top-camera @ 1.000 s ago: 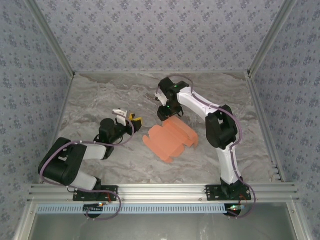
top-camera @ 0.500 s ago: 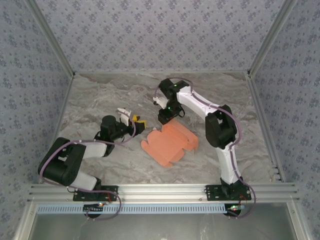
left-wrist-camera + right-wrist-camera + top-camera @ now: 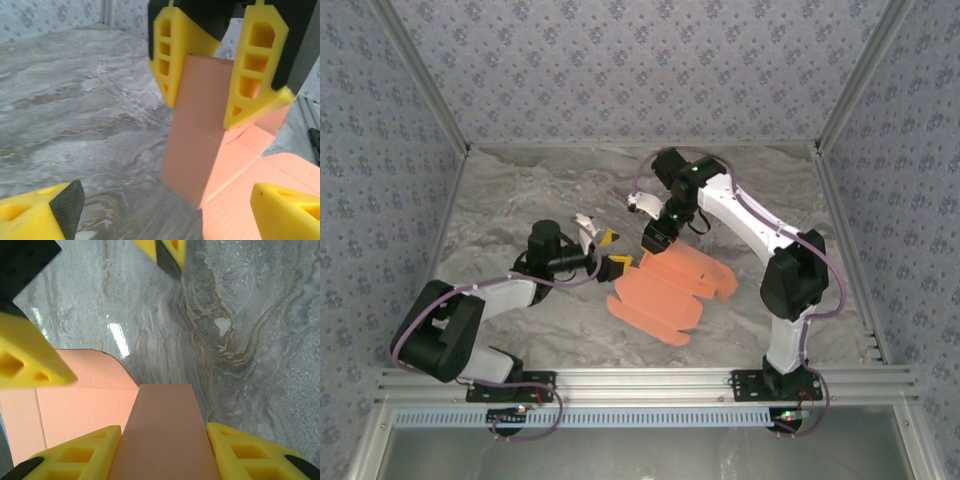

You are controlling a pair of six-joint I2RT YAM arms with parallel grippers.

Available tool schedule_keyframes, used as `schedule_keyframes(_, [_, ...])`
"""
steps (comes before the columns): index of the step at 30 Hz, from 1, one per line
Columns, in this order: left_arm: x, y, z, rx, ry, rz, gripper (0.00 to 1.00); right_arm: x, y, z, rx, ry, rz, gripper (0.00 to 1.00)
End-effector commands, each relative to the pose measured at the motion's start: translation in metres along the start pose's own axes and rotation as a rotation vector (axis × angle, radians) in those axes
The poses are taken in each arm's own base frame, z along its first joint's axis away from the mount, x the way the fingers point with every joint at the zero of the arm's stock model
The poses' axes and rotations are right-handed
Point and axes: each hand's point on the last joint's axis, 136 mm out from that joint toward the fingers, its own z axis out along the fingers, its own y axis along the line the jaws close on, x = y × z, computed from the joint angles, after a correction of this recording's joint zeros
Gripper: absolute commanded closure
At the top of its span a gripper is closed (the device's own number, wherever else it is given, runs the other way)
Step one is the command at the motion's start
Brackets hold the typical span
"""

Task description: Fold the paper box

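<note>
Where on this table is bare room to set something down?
Free: the far-left table between the left arm and back wall; the right strip beside the right arm. Crowded: the middle, where left pincer and right pincer meet at the paper box.

From high behind, you overlook the whole table; both wrist cameras sit close, sharing an upright flap of the paper box.

Salmon paper box flap filling the gap between yellow fingers, flat panels leftward, marbled table beyond fingertips.
</note>
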Motion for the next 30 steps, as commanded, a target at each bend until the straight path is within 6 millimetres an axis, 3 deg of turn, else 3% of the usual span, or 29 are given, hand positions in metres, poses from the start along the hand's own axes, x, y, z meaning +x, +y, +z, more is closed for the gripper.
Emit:
schedule_keyframes(1, [-0.004, -0.022, 0.009, 0.082, 0.06, 0.059, 0.1, 0.004, 0.016, -0.007, -0.039, -0.011, -0.051, 0.7])
schedule_keyframes(4, [0.004, -0.022, 0.01, 0.075, 0.063, 0.056, 0.05, 0.008, 0.023, -0.01, -0.048, -0.041, -0.123, 0.7])
schedule_keyframes(10, [0.006, -0.025, 0.026, 0.136, 0.112, 0.046, 0.09, 0.013, 0.042, -0.02, -0.043, -0.133, -0.323, 0.71])
schedule_keyframes(17, [0.004, -0.055, 0.046, 0.286, 0.121, 0.083, 0.14, 0.016, 0.043, -0.021, -0.061, -0.115, -0.331, 0.69])
schedule_keyframes(21, [0.007, -0.061, 0.048, 0.324, 0.12, 0.081, 0.19, 0.017, 0.047, -0.024, -0.078, -0.125, -0.349, 0.69])
schedule_keyframes(30, [0.008, -0.077, 0.043, 0.422, 0.125, 0.062, 0.14, 0.025, 0.041, -0.026, -0.044, -0.096, -0.385, 0.68])
